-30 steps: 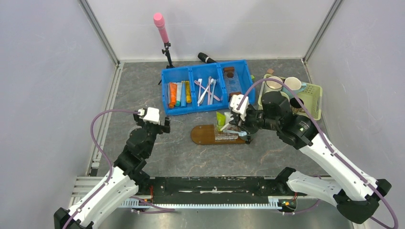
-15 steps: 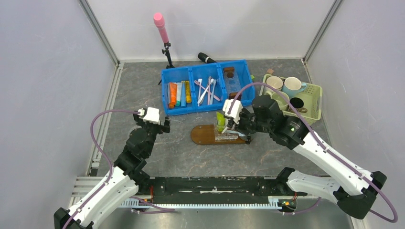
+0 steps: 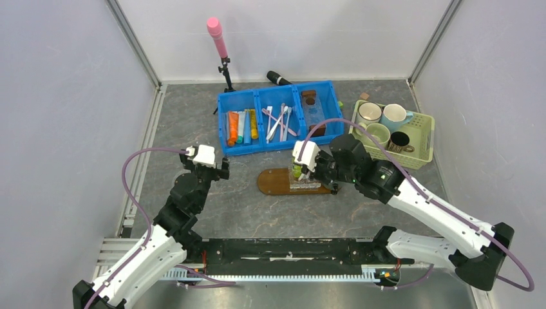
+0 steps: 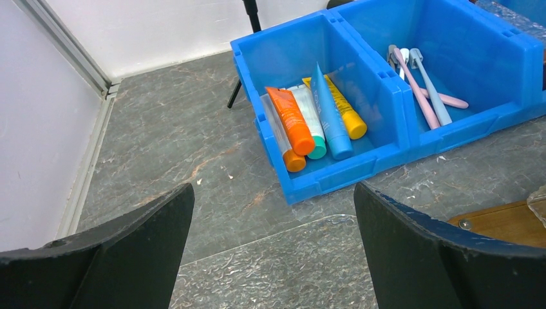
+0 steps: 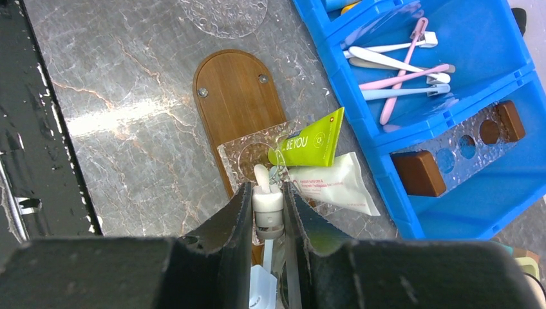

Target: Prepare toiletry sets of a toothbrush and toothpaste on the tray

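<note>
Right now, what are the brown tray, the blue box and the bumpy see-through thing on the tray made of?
The tray looks like wood: brown, with straight grain lines and a smooth finish. The blue box looks like hard moulded plastic, evenly coloured and slightly shiny. The see-through holder is probably clear plastic, maybe glass; its dimpled surface catches light.

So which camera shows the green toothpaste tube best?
The right wrist view: the green toothpaste tube lies in full sight there, label readable, beside a white tube. The top view shows only a small green patch; the left wrist view misses it.
</note>
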`<state>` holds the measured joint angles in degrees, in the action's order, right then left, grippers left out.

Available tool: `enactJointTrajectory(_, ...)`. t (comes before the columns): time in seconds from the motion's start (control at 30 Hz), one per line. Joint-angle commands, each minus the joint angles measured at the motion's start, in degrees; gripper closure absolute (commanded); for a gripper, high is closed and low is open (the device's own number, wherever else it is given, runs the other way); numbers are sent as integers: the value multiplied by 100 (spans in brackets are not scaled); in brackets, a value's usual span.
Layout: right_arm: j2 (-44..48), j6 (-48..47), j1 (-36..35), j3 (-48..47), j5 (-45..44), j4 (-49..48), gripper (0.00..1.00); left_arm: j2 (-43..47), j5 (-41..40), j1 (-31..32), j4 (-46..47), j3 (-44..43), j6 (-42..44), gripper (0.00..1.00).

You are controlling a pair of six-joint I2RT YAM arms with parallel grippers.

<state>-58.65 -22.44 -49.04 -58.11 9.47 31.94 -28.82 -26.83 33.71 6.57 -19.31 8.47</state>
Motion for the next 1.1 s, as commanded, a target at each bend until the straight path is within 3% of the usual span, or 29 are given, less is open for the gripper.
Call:
enactJointTrajectory(0.0,-74,-156,-91,94,-225,-293,95,52,2,-18,310,-107,148,0)
enactJointTrajectory(0.83,-217,-402,-229,459,-495,-461,87,87,3,-12,306,-104,156,0)
enactJointTrajectory(1.07,-234,-417,-238,334,-470,-385,74,86,2,-14,310,-108,167,0)
